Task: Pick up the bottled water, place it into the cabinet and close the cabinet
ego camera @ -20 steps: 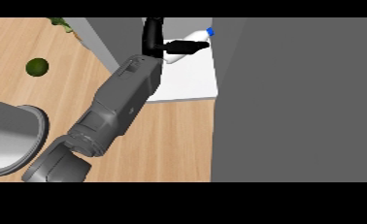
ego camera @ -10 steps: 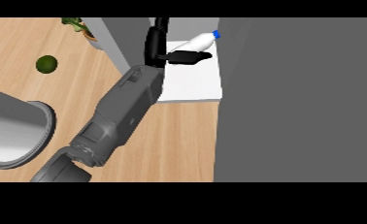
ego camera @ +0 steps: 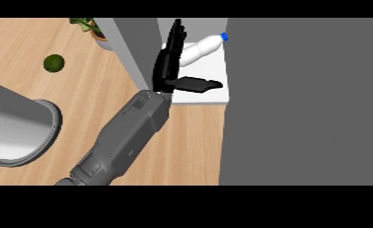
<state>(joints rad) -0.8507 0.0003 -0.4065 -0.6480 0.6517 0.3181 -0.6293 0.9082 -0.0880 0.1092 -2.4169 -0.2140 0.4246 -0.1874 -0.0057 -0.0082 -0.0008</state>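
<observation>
The bottled water [ego camera: 200,49], clear white with a blue cap, lies tilted on the white floor of the cabinet [ego camera: 212,97], cap toward the far right. My left hand [ego camera: 167,70] is open. Its fingers point straight away from me along the bottle's base end and hide part of it. The thumb sticks out to the right, nearer me than the bottle, with nothing in it. I cannot tell whether the fingers touch the bottle. A large grey cabinet door [ego camera: 295,103] fills the right side. The right hand does not show.
The cabinet's grey side wall [ego camera: 137,49] stands just left of my hand. On the wooden counter to the left are a green lime [ego camera: 54,63], a potted plant [ego camera: 90,27] at the back, and a big grey pot [ego camera: 22,131] at the left edge.
The thumb lay over the bottle half a second ago; now the hand has let go and drawn back toward me. The bottle stays on the cabinet floor.
</observation>
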